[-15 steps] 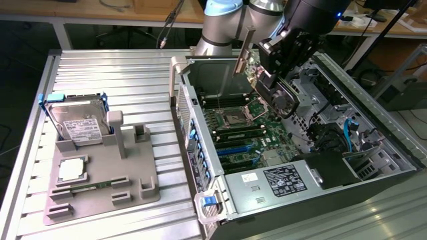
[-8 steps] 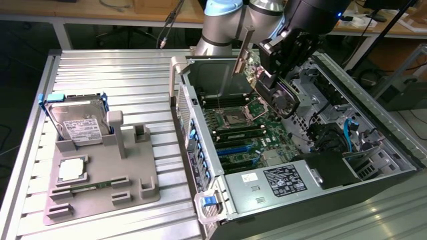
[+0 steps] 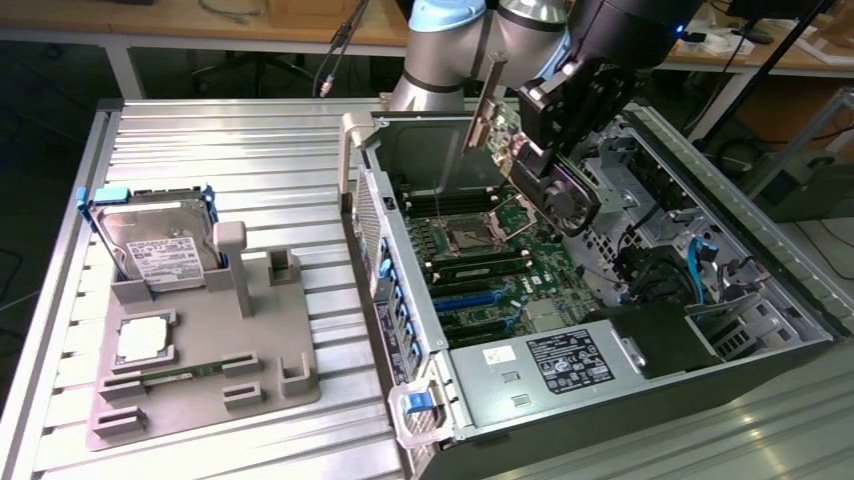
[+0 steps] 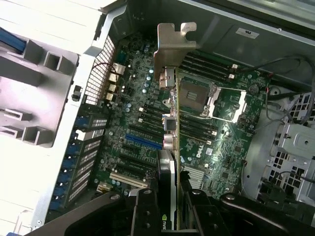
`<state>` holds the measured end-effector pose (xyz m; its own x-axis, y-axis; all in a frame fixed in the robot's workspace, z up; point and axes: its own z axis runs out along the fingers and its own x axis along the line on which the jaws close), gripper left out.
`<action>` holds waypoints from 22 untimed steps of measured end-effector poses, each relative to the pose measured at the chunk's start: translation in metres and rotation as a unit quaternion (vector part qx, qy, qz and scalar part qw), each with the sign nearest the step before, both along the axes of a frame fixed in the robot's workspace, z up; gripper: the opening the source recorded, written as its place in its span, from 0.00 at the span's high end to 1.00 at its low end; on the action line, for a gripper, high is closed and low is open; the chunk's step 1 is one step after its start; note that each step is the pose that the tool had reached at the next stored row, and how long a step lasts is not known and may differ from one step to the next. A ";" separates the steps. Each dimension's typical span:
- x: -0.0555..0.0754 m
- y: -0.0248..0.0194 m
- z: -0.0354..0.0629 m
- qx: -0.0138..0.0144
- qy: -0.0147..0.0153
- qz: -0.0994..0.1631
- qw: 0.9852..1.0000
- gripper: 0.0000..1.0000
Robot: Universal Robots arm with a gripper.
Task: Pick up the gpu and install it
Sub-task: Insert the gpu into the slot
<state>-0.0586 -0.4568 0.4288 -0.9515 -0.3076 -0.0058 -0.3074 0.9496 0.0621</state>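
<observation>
Above the open case (image 3: pixel 441 150), near one o'clock in the exterior view, the gripper (image 4: pixel 170 201) grips the gpu (image 3: pixel 561 190) clear of the motherboard (image 3: pixel 481 250); lowered tilted, its silver bracket (image 3: pixel 483 105) could snag the case wall or its edge miss the blue slot (image 3: pixel 461 297).

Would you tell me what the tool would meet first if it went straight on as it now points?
Probably the motherboard: the tool, shut on the gpu, points into the open case, and the card would reach the board near the processor socket first, though depth is unclear.
</observation>
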 end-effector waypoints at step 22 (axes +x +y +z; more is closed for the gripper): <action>0.000 0.0000 0.0000 0.000 0.000 0.092 0.996 0.73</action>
